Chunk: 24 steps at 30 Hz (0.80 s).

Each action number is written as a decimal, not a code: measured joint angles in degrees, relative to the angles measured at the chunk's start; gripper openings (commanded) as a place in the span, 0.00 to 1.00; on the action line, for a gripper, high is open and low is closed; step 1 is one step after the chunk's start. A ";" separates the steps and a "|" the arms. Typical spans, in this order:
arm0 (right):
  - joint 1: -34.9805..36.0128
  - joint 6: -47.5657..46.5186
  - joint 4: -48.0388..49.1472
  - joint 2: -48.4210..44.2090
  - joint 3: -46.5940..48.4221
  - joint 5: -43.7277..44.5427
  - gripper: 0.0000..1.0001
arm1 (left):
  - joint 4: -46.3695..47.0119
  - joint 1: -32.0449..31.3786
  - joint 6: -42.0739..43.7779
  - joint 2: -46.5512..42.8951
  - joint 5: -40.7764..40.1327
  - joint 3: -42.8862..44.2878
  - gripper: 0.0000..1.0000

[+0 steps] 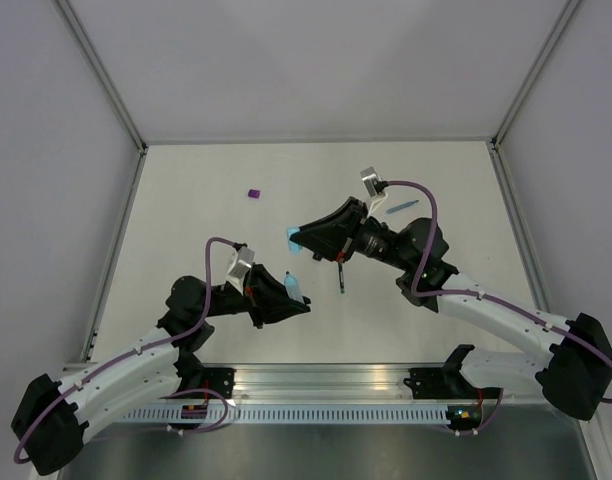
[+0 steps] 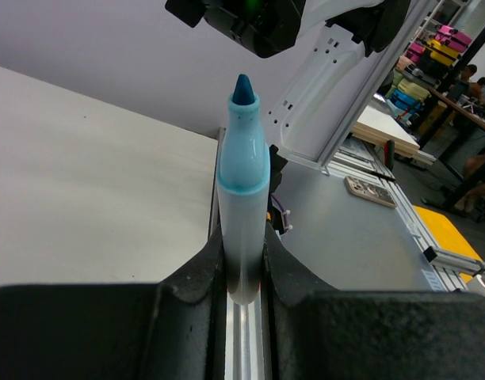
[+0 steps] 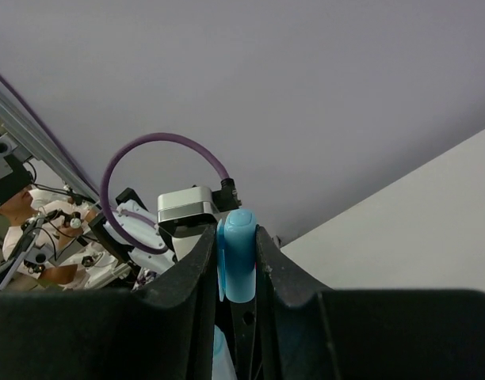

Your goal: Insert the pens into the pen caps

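Note:
My left gripper [image 1: 292, 303] is shut on the light-blue highlighter [image 1: 292, 287]. In the left wrist view the highlighter [image 2: 242, 182] stands between the fingers with its bare teal tip pointing away from the gripper [image 2: 244, 273]. My right gripper [image 1: 299, 238] is shut on the light-blue cap [image 1: 292, 238], held above and a little beyond the highlighter. The right wrist view shows the cap [image 3: 241, 265] pinched between the jaws of the gripper [image 3: 238, 257]. A purple cap [image 1: 254, 193] lies left of centre, toward the far edge. A thin dark pen [image 1: 341, 276] lies mid-table. A thin blue pen [image 1: 403, 206] lies far right. The stubby black marker is out of view.
The white table [image 1: 206, 240] is walled by grey panels on three sides. A metal rail [image 1: 326, 385] with the arm bases runs along the near edge. The two arms meet near the table's middle, with the right arm's forearm [image 1: 396, 245] above the dark pen.

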 measured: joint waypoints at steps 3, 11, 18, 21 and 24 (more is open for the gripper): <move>2.01 -0.33 0.15 0.20 -0.22 0.66 0.00 | 0.11 0.00 -0.11 0.85 0.26 0.00 0.02; 5.60 -1.27 1.88 0.66 -1.79 2.32 0.00 | 0.11 0.00 -0.26 0.94 0.28 0.00 0.02; 7.61 -2.40 2.82 -0.37 -4.68 3.98 0.00 | -0.24 0.00 -0.28 0.90 0.70 -0.02 0.02; 8.02 -3.41 2.56 -1.79 -5.42 4.55 0.00 | -0.22 0.00 -0.28 0.68 0.83 -0.02 0.02; 8.66 -4.31 2.69 -3.26 -6.97 5.14 0.00 | -0.37 -0.02 -0.28 0.39 1.16 -0.02 0.02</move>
